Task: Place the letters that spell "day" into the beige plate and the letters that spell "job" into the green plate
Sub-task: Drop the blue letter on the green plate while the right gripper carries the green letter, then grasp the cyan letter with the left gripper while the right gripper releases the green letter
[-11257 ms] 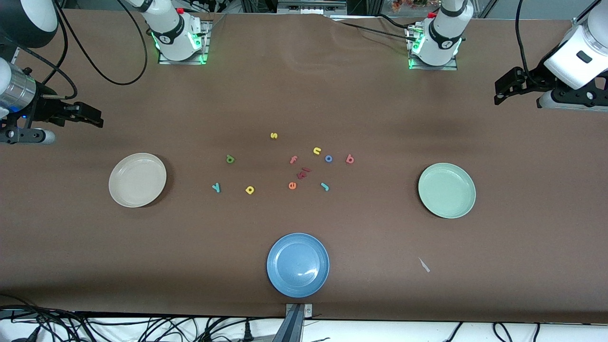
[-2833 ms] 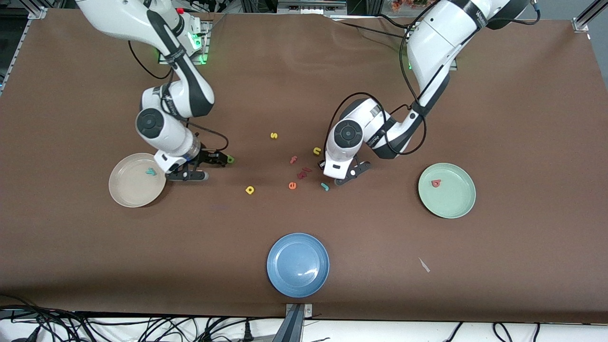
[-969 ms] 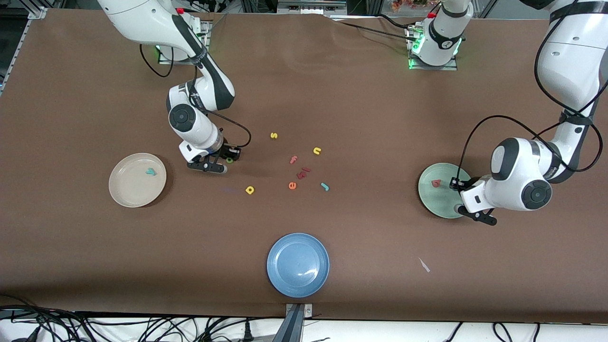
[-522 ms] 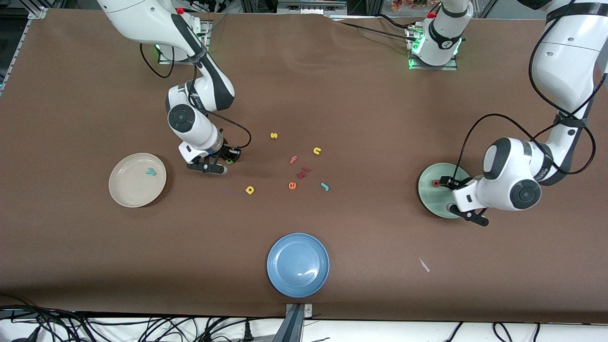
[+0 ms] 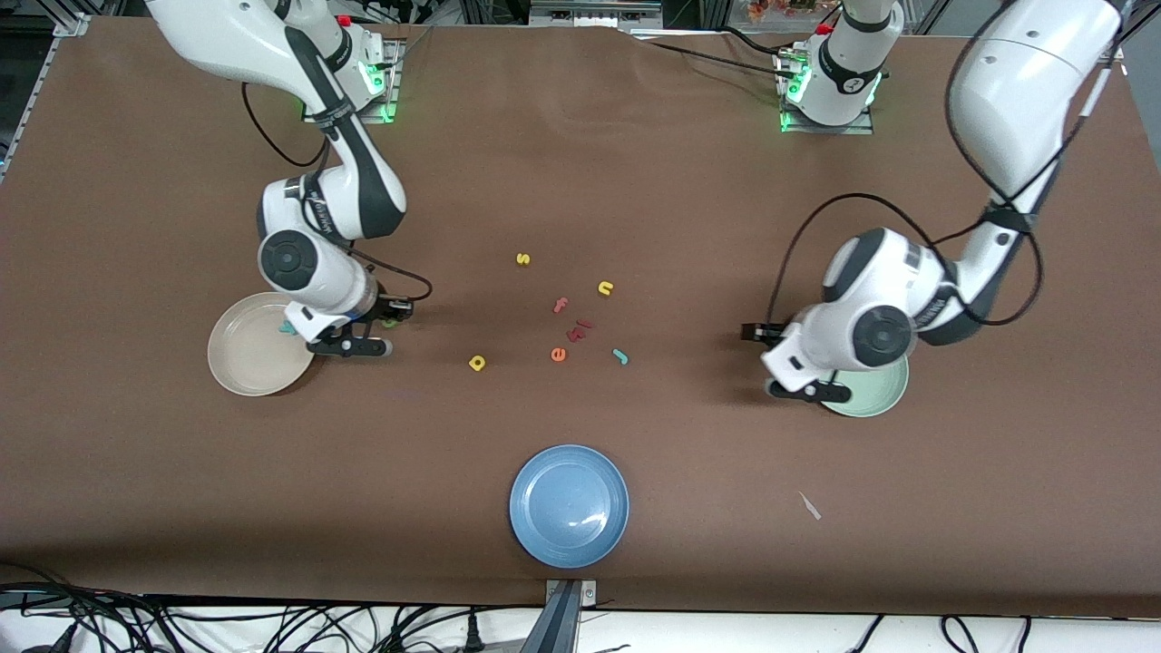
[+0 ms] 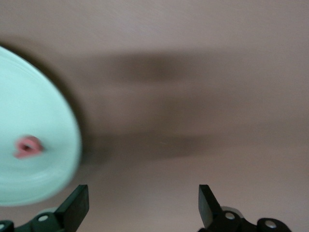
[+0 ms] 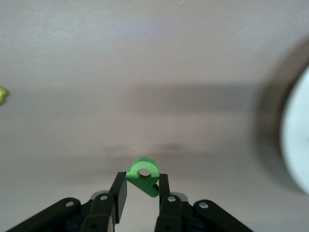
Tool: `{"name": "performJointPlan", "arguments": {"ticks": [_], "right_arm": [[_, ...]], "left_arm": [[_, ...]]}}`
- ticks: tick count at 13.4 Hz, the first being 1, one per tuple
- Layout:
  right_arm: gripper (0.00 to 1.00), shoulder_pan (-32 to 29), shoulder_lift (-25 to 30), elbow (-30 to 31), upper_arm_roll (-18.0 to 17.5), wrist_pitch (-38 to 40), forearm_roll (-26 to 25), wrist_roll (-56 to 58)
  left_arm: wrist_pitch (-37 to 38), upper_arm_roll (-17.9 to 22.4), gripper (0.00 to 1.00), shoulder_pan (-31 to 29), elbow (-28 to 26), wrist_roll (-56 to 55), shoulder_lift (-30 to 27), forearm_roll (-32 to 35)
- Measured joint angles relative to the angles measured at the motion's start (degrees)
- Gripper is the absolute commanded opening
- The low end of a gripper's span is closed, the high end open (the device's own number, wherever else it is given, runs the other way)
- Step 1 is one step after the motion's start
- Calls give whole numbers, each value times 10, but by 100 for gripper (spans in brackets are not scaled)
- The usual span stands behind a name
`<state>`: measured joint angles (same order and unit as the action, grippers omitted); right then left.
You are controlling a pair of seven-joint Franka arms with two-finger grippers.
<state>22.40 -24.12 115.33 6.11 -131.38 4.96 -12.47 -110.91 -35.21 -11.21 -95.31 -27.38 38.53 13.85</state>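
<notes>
My right gripper (image 5: 392, 317) (image 7: 142, 186) is shut on the green "d" (image 5: 389, 322) (image 7: 143, 175), just off the rim of the beige plate (image 5: 249, 358) (image 7: 297, 140). The teal "y" (image 5: 287, 326) lies in that plate, partly under the arm. My left gripper (image 5: 762, 361) (image 6: 142, 212) hangs open and empty over bare table beside the green plate (image 5: 875, 396) (image 6: 34, 121), which holds the red-pink "b" (image 6: 28, 146). The arm hides most of that plate in the front view. Yellow "a" (image 5: 477, 363) and teal "j" (image 5: 620, 355) lie mid-table. The blue "o" is out of view.
Yellow "s" (image 5: 522, 259), yellow "n" (image 5: 605, 288), pink "f" (image 5: 560, 305), orange "e" (image 5: 558, 355) and dark red bits (image 5: 578, 331) lie mid-table. A blue plate (image 5: 569, 506) sits near the table's front edge, with a pale scrap (image 5: 810, 506) toward the left arm's end.
My right gripper has carried the green "d" from mid-table to the beige plate's rim. My left gripper has opened over the green plate and swung off it toward the table's middle.
</notes>
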Motion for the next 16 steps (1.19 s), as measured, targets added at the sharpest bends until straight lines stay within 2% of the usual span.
{"name": "performJointPlan", "arguments": {"ticks": [3, 4, 5, 8, 9, 10, 11, 14, 16], "right_arm": [[32, -3, 0, 0, 53, 16, -2, 134], [32, -5, 0, 0, 67, 17, -2, 172], [32, -8, -1, 0, 79, 17, -2, 206], [34, -33, -2, -1, 91, 17, -2, 286], [38, -44, -5, -4, 92, 16, -2, 314], [72, -55, -8, -10, 92, 16, -2, 342], [100, -66, -13, -17, 92, 16, -2, 371], [100, -79, -28, -38, 91, 16, -2, 410], [100, -77, -32, -47, 82, 16, -1, 409]], "left_arm": [[-3, 1, 99, 65, 27, -168, 9, -19], [-4, 1, 92, 83, 43, -222, 17, -20], [-5, 1, 92, 98, 63, -270, 29, -21], [-17, 1, 86, 141, 137, -396, 81, -22], [-29, 3, 83, 157, 159, -438, 99, -22], [-47, 8, 79, 175, 174, -474, 115, -22], [-66, 17, 75, 193, 184, -501, 129, -22], [-96, 67, 57, 250, 192, -537, 148, -22], [-112, 81, 47, 265, 194, -547, 155, -22]]}}
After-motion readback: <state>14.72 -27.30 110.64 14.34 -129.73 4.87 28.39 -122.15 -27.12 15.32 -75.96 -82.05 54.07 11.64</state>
